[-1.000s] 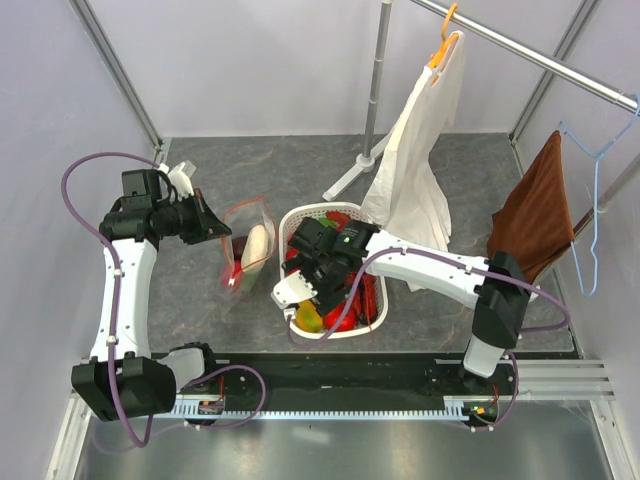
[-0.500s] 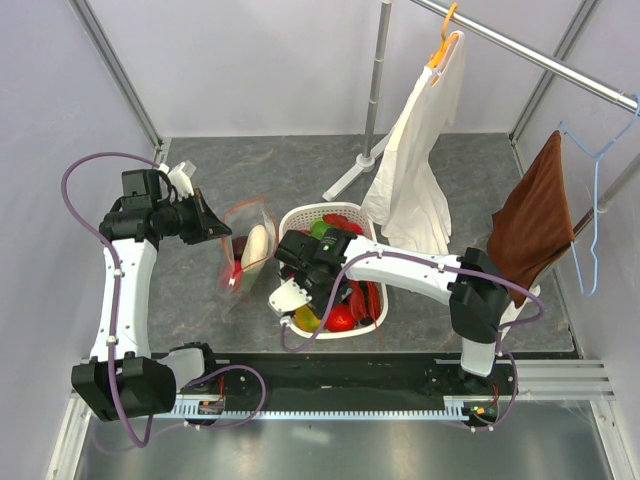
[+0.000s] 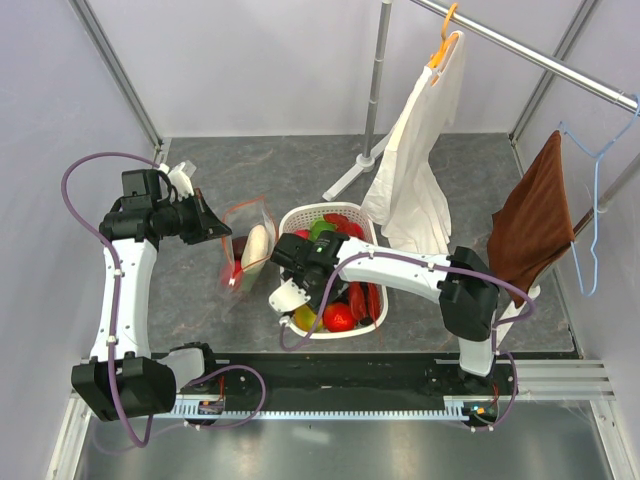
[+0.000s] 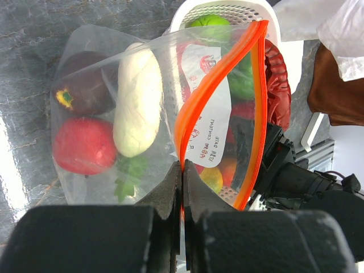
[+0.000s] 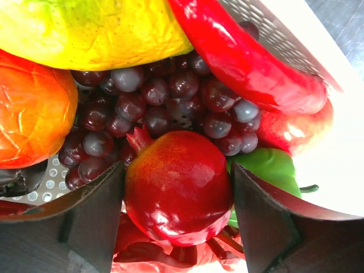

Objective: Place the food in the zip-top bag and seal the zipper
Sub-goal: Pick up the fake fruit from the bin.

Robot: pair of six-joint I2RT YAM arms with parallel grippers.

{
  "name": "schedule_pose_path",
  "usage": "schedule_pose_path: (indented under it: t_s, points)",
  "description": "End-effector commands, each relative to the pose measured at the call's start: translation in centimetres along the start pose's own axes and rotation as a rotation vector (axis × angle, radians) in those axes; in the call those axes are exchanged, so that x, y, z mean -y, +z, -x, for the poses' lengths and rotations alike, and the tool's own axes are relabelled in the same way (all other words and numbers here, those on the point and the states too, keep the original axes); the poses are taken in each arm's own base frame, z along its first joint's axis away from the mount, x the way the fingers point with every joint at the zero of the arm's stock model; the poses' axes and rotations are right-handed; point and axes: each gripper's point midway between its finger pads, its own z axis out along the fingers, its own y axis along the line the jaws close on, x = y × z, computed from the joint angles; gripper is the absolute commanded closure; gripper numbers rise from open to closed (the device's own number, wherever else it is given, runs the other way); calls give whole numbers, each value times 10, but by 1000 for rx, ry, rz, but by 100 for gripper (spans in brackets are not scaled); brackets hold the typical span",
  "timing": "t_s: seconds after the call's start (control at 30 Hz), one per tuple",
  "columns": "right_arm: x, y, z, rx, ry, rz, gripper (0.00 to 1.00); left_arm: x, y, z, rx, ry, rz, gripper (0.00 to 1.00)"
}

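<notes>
The clear zip-top bag [image 3: 246, 252] stands open left of the basket. It holds a white radish [image 4: 136, 99], a dark purple bulb [image 4: 82, 88] and a red fruit [image 4: 82, 145]. My left gripper [image 4: 183, 168] is shut on the bag's orange-red zipper [image 4: 199, 96] and holds the mouth open; it also shows in the top view [image 3: 222, 232]. My right gripper [image 5: 177, 190] is open down in the white basket [image 3: 377, 318], its fingers on either side of a red pomegranate [image 5: 182, 170]. Grapes [image 5: 165, 96], a yellow piece [image 5: 85, 28] and a green pepper [image 5: 267, 165] lie around it.
A long red chili [image 5: 244, 62] and an orange-red fruit [image 5: 31, 114] also lie in the basket. A metal rack stand [image 3: 372, 100] stands behind the basket, with a white cloth [image 3: 420, 170] hanging from it. A brown cloth [image 3: 535, 215] hangs at the right.
My right gripper has moved left across the basket toward the bag side and now sits around the pomegranate. The left arm and the bag have not moved.
</notes>
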Motion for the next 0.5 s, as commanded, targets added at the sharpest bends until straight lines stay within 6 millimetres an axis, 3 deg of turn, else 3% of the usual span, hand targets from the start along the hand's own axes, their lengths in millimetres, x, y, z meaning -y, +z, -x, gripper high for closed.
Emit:
schedule_pose_path:
  t_s: [0.0,0.1,0.23,0.47]
  points:
    - [11,-12,9,34,-10,-21,35,12,-7,12,41,8,-41,98]
    - [13,-22,21,84,-13,-37,42,12,-6,12,41,8,-41,98]
    - [16,-36,35,154,12,-50,44,11,-6,12,41,8,-37,98]
    - [23,-82,60,338,104,-96,47,11,-6,11,39,8,-36,98]
